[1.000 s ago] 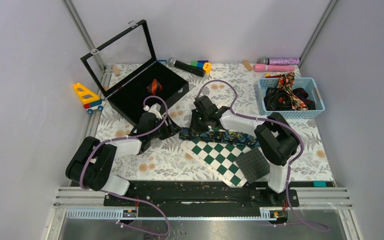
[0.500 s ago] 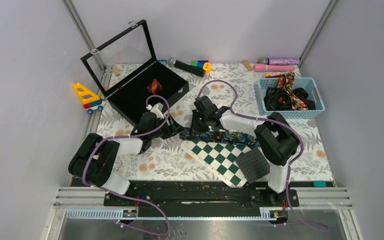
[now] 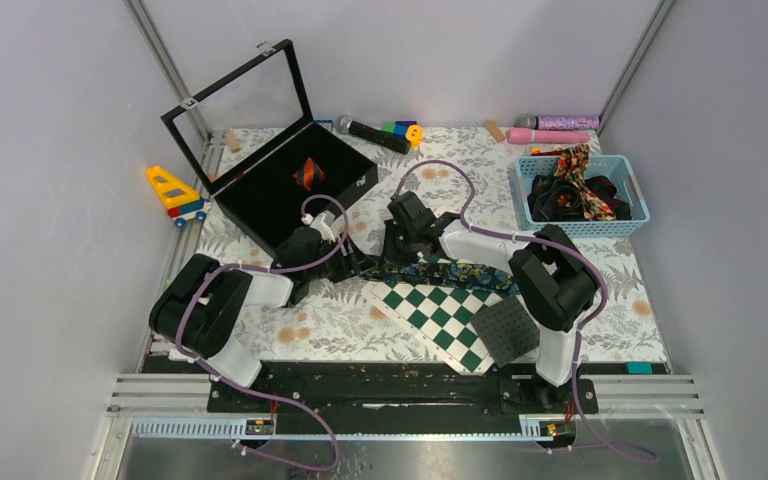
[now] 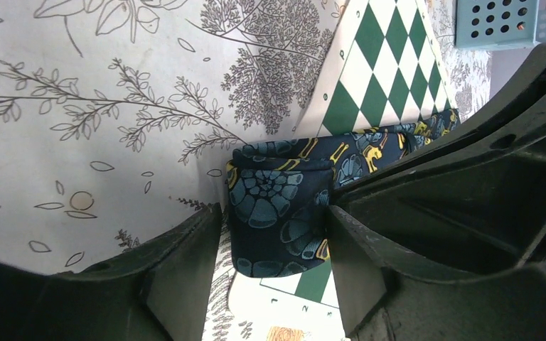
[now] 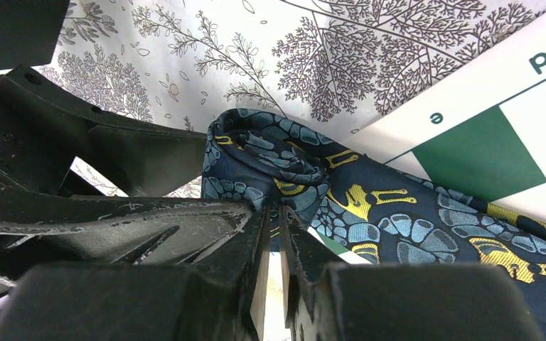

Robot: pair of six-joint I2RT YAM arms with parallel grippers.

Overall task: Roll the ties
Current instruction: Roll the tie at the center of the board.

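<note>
A dark navy tie (image 3: 450,272) with a blue and yellow floral print lies across the far edge of the green-and-white chequered board (image 3: 440,315). Its left end is folded into a small roll (image 5: 277,153). My right gripper (image 3: 392,262) is shut on that rolled end (image 5: 274,209). My left gripper (image 3: 355,265) is open, its jaws either side of the same tie end (image 4: 274,206). A rolled red-orange and black striped tie (image 3: 307,172) sits in the black box. Other dark and floral ties (image 3: 575,195) are heaped in the blue basket.
The open black box (image 3: 260,200) with its raised lid stands at the far left. The blue basket (image 3: 580,228) is at the far right. A toy truck (image 3: 175,193), a microphone (image 3: 370,132), pink and purple tubes (image 3: 550,130) and a dark perforated pad (image 3: 508,328) lie around.
My left arm has swung right, bringing its open gripper up to the tie's rolled end. The right gripper and the tie have stayed put.
</note>
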